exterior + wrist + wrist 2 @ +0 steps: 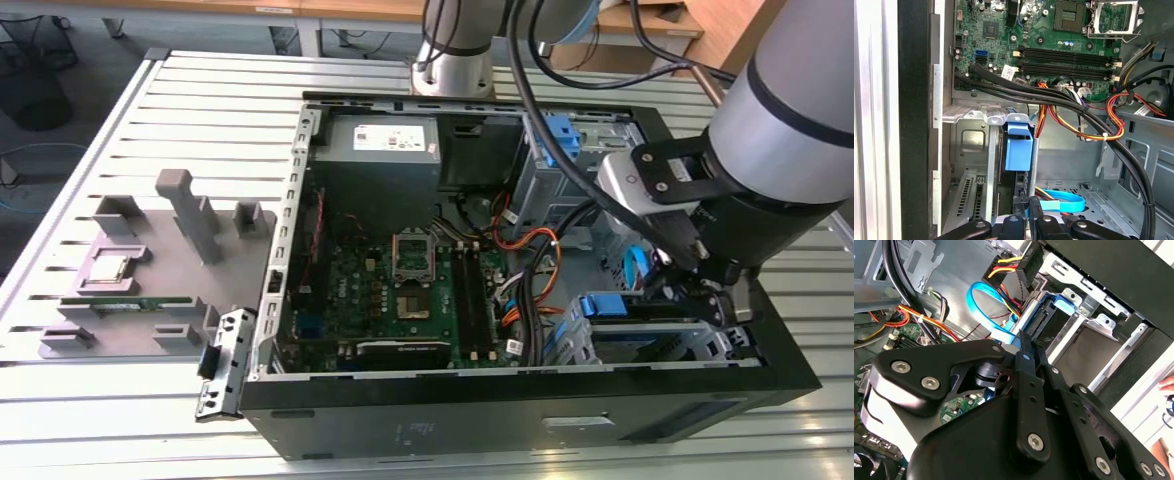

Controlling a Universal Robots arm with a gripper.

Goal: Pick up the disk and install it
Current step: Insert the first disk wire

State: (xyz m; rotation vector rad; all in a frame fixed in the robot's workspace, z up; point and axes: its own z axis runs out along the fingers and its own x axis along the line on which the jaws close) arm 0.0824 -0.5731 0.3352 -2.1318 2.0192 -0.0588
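The disk (pixel 1018 148), a dark drive edge in blue plastic carrier rails, sits upright in a slot of the metal drive cage (pixel 974 116) at the front corner of the open computer case (pixel 534 420). The exterior view shows its blue rail (pixel 617 305) inside the cage. My gripper (pixel 1027 204) is directly behind the disk's rear edge, with its black fingers (pixel 1037 210) pressed together and their tips at or touching that edge. In the second wrist view the disk (pixel 1048 315) lies just beyond my gripper (pixel 1024 337).
A blue data cable (pixel 1066 201) and bundled black, orange and yellow wires (pixel 1089 120) run close beside the cage. The motherboard (pixel 400 290) covers part of the case floor. On the exterior view's left, a grey fixture (pixel 134 280) holds small parts. A hand (pixel 1166 384) shows outside the case.
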